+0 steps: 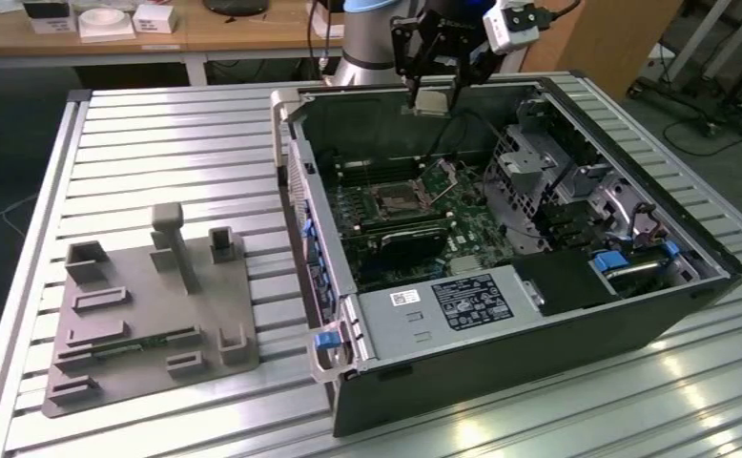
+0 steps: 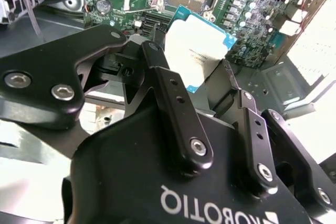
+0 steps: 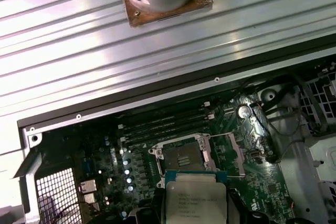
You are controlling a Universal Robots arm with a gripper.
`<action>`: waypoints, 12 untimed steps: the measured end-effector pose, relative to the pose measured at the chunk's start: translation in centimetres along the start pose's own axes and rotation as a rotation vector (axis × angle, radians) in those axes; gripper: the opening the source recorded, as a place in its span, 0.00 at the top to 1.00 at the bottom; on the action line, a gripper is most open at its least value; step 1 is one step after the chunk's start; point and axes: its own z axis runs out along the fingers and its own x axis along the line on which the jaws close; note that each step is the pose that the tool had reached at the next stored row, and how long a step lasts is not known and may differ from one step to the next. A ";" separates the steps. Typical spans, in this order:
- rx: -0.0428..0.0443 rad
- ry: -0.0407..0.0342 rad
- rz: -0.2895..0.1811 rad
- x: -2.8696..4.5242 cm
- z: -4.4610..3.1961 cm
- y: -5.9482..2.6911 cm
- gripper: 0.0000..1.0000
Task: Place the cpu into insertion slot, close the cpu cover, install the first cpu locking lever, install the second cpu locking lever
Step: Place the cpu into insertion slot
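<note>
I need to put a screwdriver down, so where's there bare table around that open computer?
The table is bare between the grey fixture and its far edge, on the exterior view's left, and in the narrow strip between fixture and case. Inside the case it is crowded, and the hand holds the cpu over it.

You have open air above the insertion slot (image 1: 390,199), hemmed by the upright cpu cover (image 1: 446,180) just beside it and the case walls (image 1: 359,119).

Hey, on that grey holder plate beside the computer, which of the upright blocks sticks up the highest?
The narrow post near the far edge of the grey plate; it overtops the short block to the exterior view's right.
</note>
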 end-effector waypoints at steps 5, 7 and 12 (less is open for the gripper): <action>-0.0011 -0.0057 0.063 0.00 0.05 0.00 0.46; -0.0015 -0.0079 0.087 0.00 0.07 0.00 0.46; -0.0024 -0.0129 0.143 -0.01 0.11 -0.01 0.46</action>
